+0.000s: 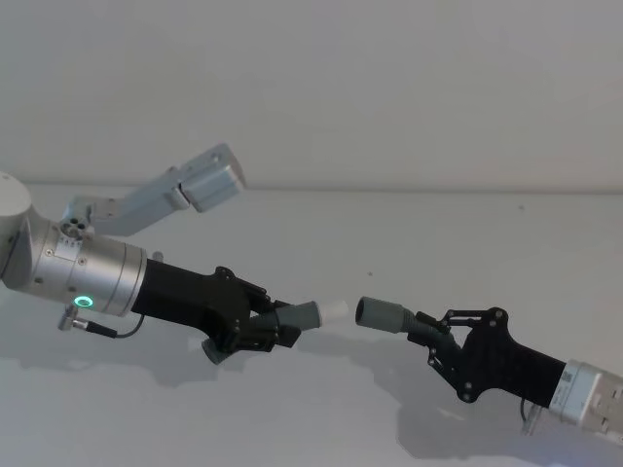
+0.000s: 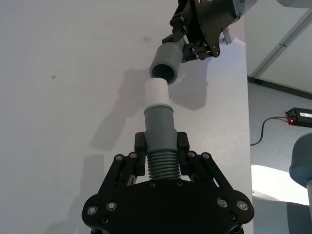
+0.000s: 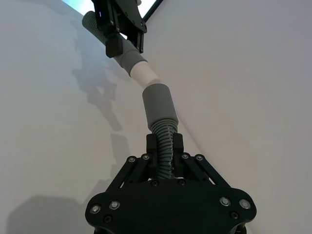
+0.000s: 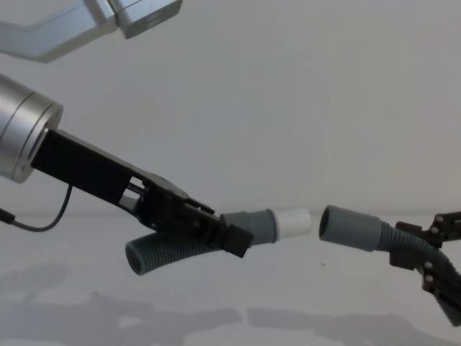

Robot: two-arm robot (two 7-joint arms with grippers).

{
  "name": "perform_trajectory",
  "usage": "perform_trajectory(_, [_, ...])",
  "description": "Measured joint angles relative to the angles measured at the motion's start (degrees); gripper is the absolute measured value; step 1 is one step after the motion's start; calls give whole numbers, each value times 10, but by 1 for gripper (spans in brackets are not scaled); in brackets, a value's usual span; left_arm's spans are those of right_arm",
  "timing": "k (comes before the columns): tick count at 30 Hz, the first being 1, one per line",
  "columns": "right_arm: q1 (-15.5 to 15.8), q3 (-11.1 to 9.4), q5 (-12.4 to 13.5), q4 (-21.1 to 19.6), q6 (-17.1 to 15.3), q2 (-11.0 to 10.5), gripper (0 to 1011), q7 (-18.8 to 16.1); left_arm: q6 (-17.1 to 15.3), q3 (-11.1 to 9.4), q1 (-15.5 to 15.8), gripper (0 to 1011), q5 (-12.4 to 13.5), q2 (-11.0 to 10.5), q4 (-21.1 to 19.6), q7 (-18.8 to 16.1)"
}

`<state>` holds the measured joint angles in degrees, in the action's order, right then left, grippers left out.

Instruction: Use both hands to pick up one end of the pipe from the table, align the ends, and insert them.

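Looking down from the head view, we see both arms raised over the white table [image 1: 321, 418], each carrying one pipe piece. Our left gripper [image 1: 277, 326] comes in from the left, its fingers pinched on the white-tipped pipe piece [image 1: 307, 316], whose white tip [image 1: 334, 310] points toward the right. Our right gripper [image 1: 435, 341] reaches in from the lower right, clamped on the ribbed part of the socket pipe piece [image 1: 384, 315]. The tip and the open socket face each other, close but apart, both off the table.

Left wrist view: the fingers [image 2: 140, 146] are pressed on the lower end of the grey cuff [image 2: 159, 124], where the ribs begin. The white tip [image 2: 157, 91] sits right at the mouth of the socket [image 2: 164, 62], which is tilted a little off the tip's line. We cannot tell from this angle whether they touch.

Right wrist view: the right gripper's fingers [image 3: 153, 146] squeeze the ribbed hose [image 3: 165, 141] below the socket cuff [image 3: 159, 105]. The white tip [image 3: 145, 74] hangs just beyond it with a narrow gap showing, not yet inside.

Chest view: the left gripper [image 4: 234, 238] holds its piece with the free ribbed tail [image 4: 162, 254] drooping down to the left. The white tip [image 4: 294, 222] and socket [image 4: 351, 227] are roughly level, separated by a small gap, above the table surface.
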<state>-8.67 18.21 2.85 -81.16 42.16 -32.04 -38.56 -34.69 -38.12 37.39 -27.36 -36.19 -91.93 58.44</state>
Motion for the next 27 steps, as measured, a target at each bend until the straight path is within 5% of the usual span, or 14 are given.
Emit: perform_trajectory(27, [-20,21,-13,17,11,1,156,5,-1,-18,18,358,-10,-2,15,11])
